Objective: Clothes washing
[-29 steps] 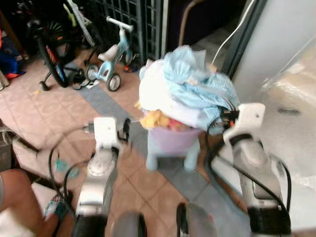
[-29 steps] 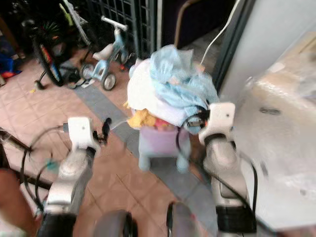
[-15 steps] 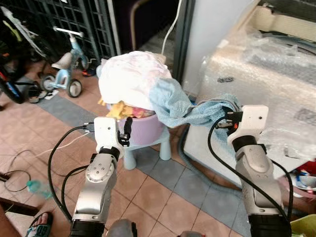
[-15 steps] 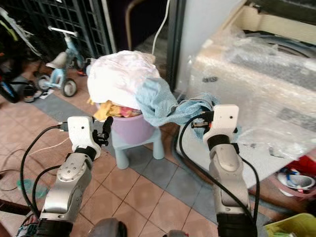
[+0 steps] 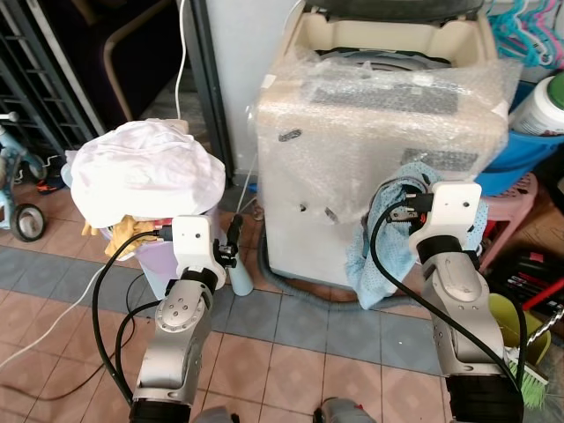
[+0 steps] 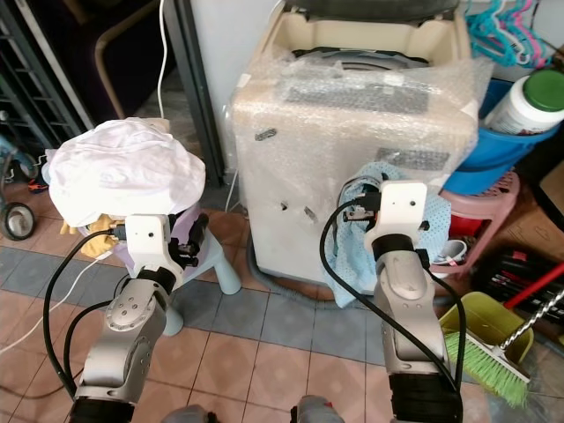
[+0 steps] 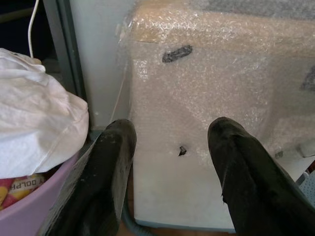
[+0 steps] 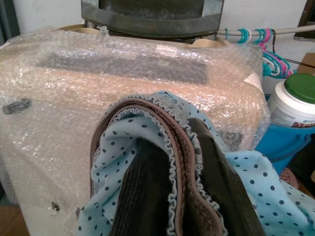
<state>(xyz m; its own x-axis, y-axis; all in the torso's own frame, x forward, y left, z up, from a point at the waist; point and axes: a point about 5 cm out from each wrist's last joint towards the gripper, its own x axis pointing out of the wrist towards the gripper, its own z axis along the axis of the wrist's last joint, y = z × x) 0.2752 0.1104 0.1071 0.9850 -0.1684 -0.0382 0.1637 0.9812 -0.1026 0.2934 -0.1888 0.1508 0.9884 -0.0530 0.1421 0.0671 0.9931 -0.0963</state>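
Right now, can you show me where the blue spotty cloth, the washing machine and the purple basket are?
blue spotty cloth [image 8: 256, 172]: right wrist view, dotted fabric.
washing machine [image 5: 352, 167]: left eye view, bubble-wrapped front.
purple basket [image 7: 29, 216]: left wrist view, its wall.

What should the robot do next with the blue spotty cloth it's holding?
Probably lift the right gripper up over the top rim of the washing machine. The blue dotted cloth is pinched in its fingers and hangs in front of the machine's bubble-wrapped front, below the open tub. The left gripper is open and holds nothing, near the full laundry basket.
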